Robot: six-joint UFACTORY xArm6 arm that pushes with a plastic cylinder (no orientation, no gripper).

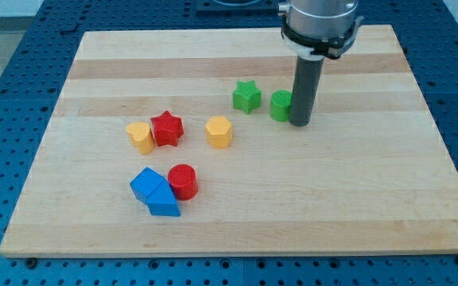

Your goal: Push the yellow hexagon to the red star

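The yellow hexagon [219, 132] lies near the board's middle. The red star [166, 129] lies a short way to its left, with a gap between them. A second yellow block [140, 137], whose shape I cannot make out, touches the star's left side. My tip [299, 124] rests on the board to the right of the hexagon. It is right against the right side of a green round block [280, 105], well away from the hexagon.
A green star [246, 96] lies left of the green round block. A red cylinder [183, 181] and two touching blue blocks [145, 184] [164, 202] lie toward the view's bottom left. The wooden board [372, 206] ends at blue perforated table on all sides.
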